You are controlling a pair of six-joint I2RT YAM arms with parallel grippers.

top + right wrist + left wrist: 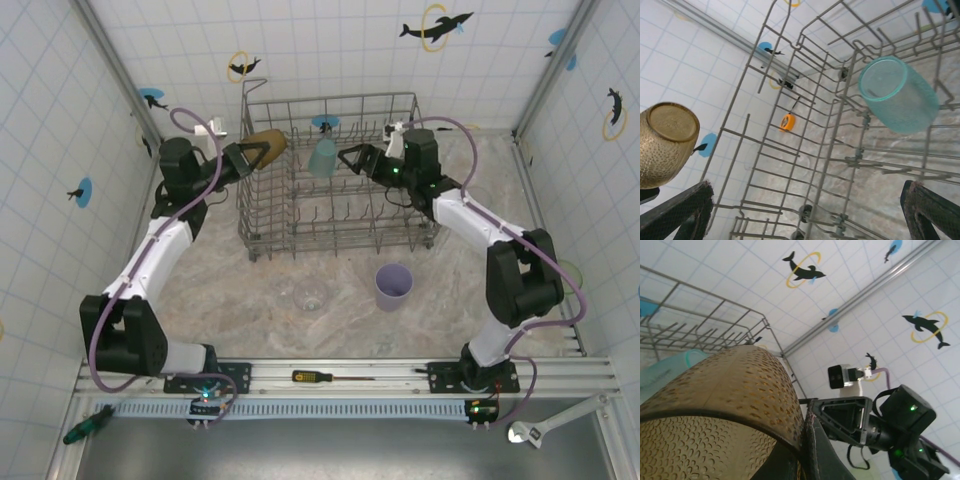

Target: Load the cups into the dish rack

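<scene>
Left wrist: dimpled, translucent amber-brown cup

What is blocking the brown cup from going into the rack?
Nothing visible. The left gripper holds the brown cup at the dish rack's left rim; the teal cup sits apart, farther right.

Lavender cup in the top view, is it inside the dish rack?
No, the lavender cup stands upright on the table, in front of the dish rack and apart from it.
</scene>
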